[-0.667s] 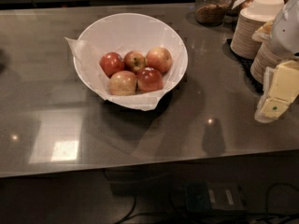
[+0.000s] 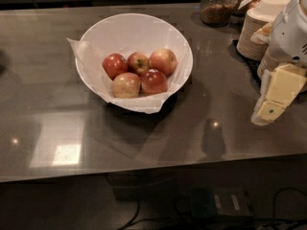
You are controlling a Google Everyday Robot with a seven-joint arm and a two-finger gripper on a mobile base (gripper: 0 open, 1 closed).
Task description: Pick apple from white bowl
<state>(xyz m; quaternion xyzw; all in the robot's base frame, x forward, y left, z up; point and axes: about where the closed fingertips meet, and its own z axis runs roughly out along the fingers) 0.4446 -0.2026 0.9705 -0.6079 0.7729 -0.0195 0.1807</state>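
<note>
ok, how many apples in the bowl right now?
5, all in the white bowl: back-left apple, back-middle apple, back-right apple, front-left apple, front-right apple. More may hide beneath. Gripper hangs at the right edge, outside the bowl.

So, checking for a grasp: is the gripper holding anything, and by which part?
Nothing: the gripper hangs right of the white bowl, apart; the apple lies inside.
</note>
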